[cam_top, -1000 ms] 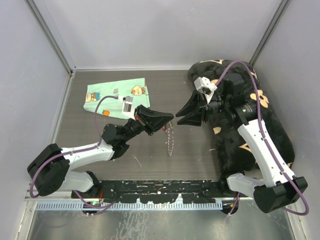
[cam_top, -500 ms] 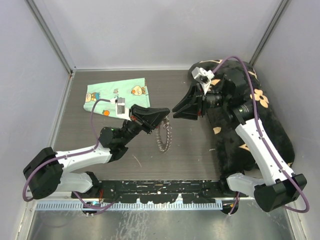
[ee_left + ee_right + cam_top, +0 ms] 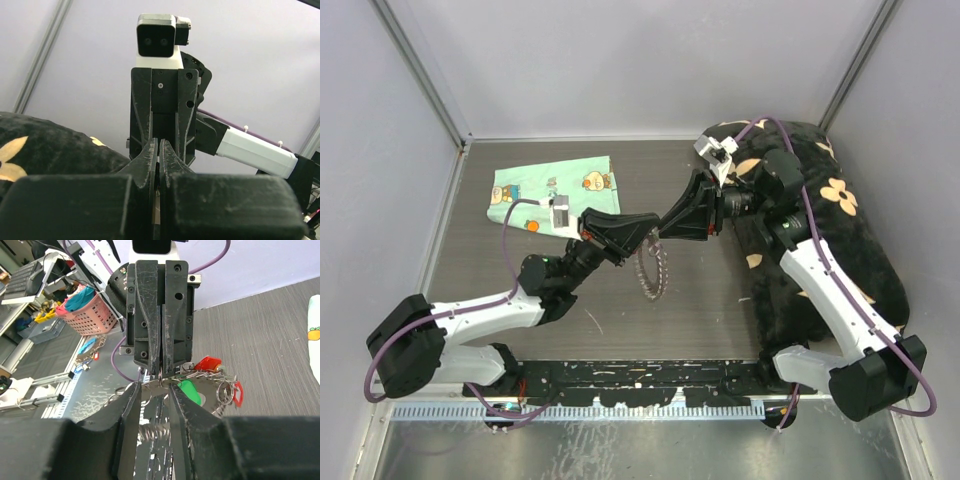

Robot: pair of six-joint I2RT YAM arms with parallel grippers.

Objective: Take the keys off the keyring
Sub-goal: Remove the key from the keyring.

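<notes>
Above the middle of the table (image 3: pixel 650 170), the keyring (image 3: pixel 651 272) hung from the left gripper (image 3: pixel 656 226), whose fingers were pressed together on the thin wire at the top of the loop. The rest of the loop drooped below with its fringe of keys (image 3: pixel 207 363); whether the lowest ones touched the surface could not be told. The right gripper (image 3: pixel 154 390) faced it nose to nose, its jaws a narrow way apart and straddling the wire just beside that pinch, with no contact to be made out. The whole bunch looked light. The wire seemed springy rather than stiff, bare metal likely to slide or twist between smooth pads, and the keys hung loose enough to swing and bunch at any tug. The better hold was probably a single key by its coloured plastic head, the red or green one close to the pinch, since that face was broader and less slick than the blade or the wire, with the loop pinned by the other side
</notes>
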